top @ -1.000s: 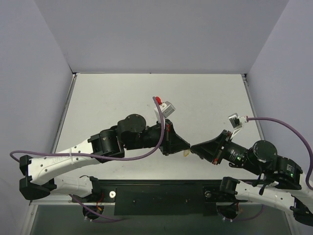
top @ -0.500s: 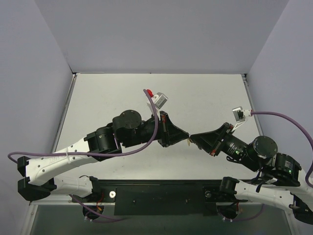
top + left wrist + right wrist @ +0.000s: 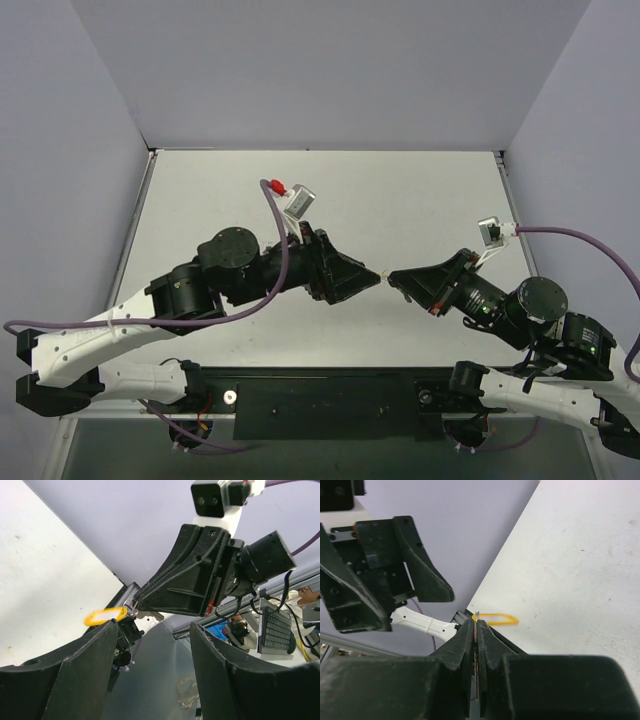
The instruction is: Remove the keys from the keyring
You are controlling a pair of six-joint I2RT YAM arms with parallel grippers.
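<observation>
Separation looks unfinished, since loop and metal appear joined. Keyring point(image 3: 104, 616), a thin yellow-orange oblong loop, hangs in mid-air left of centre in the left wrist view, above the white table point(image 3: 40, 570). A fine silver wire ring point(image 3: 131, 605) links it to the tip of the right gripper point(image 3: 476, 625). That gripper is pressed fully together on a narrow silver sliver, judged to be the key point(image 3: 476, 615), which is mostly hidden between the fingers. Left gripper point(image 3: 152, 630) spreads wide across the bottom of its view, holding nothing, with one fingertip just beside the loop. Pulling key and loop apart is left to do.
</observation>
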